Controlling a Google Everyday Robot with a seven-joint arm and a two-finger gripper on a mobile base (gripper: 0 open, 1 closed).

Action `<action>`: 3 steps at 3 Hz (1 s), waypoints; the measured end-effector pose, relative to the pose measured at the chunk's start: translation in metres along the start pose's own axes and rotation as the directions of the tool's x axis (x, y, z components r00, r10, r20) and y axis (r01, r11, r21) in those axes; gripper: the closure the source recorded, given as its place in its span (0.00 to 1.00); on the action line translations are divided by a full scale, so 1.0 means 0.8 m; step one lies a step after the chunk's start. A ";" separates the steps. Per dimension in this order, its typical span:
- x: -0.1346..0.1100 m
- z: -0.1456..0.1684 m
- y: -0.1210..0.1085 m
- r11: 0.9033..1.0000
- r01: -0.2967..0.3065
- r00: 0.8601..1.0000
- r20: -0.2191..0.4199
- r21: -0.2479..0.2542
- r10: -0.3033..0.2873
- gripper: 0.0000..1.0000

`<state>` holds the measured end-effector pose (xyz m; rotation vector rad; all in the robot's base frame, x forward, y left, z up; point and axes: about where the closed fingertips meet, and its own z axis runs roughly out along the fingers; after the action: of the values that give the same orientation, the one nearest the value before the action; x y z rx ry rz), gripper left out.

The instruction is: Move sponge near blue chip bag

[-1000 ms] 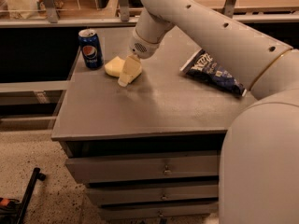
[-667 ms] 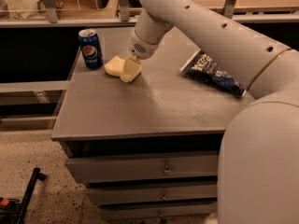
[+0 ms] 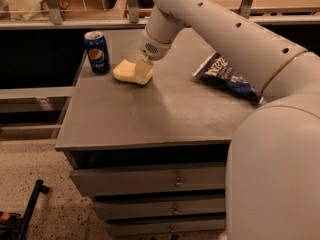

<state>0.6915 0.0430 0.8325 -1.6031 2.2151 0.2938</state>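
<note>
Camera view. One item group, on a grey counter (image 3: 150, 119) with drawers (image 3: 175, 182) below its front edge.

- Gripper (image 3: 142, 74): at the end of the white arm (image 3: 220, 29), which reaches in from the right edge and slants down toward the back left corner. It is lowered to the counter top, at the right end of the sponge and overlapping it. It is closing on the sponge.
- Sponge (image 3: 125, 70): pale yellow, wavy-edged, lying flat in the back left part of the counter, between the soda can and the gripper.
- Soda can (image 3: 97, 52): blue Pepsi, upright, near the back left corner, just beside the sponge, a narrow gap between them.
- Blue chip bag (image 3: 227, 77): dark navy, white lettering, lying tilted near the right edge, partly under the arm, well apart from the sponge.
- Floor (image 3: 35, 169): speckled, left of the counter, with a black bar (image 3: 31, 204) on it.
</note>
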 end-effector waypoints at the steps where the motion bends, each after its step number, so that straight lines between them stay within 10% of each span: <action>1: 0.013 -0.023 -0.028 0.999 -0.024 1.000 -0.010 0.025 0.024 1.00; 3: 0.093 -0.105 -0.067 0.984 -0.130 0.991 -0.024 0.122 0.134 1.00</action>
<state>0.7064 -0.0711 0.8794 -1.4108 2.3215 0.1690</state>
